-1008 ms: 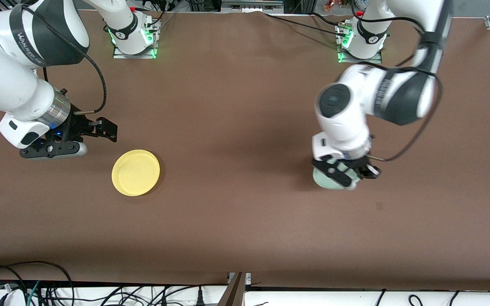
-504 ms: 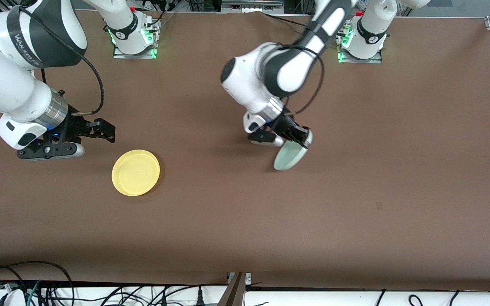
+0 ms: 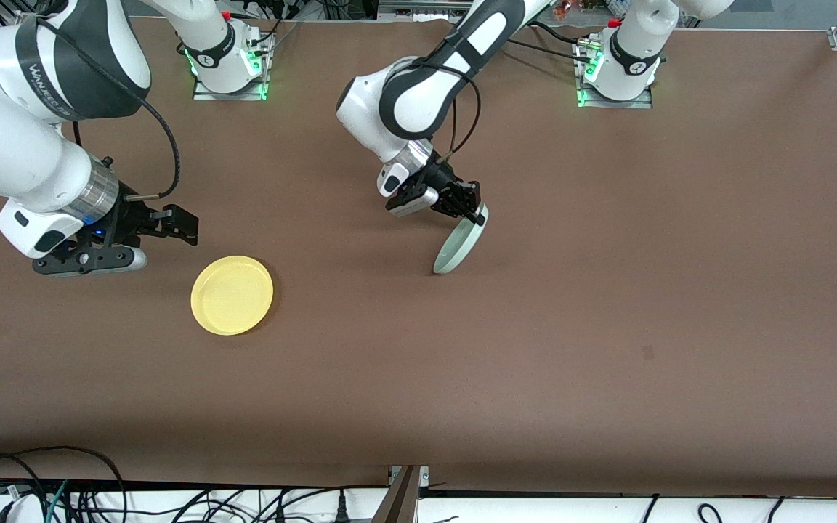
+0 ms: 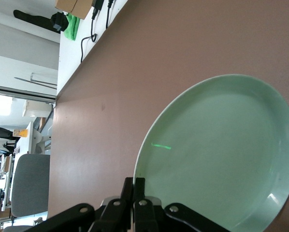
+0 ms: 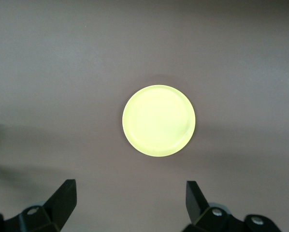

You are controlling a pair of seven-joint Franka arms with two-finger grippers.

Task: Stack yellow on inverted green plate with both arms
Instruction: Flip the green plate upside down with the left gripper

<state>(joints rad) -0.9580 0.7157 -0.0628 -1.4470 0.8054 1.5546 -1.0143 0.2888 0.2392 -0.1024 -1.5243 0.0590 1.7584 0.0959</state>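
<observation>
Step in hand, by the look of it: turning the green plate over above mid-table; held on edge, steeply tilted, by the left gripper, jaws pinched on its rim; hollow face toward the wrist cam. Best bet: finish the roll till the hollow faces down, lower till rim sits flat on the table, only then let go; dropping from height risks a wobble or skid. Thin rim grip, so slow rotation advisable. Yellow plate flat and upright on the table toward the right arm's end, well apart from the green one. Right gripper waiting up in the air just beside it, jaws spread wide, nothing held; plate centred in wrist cam.
</observation>
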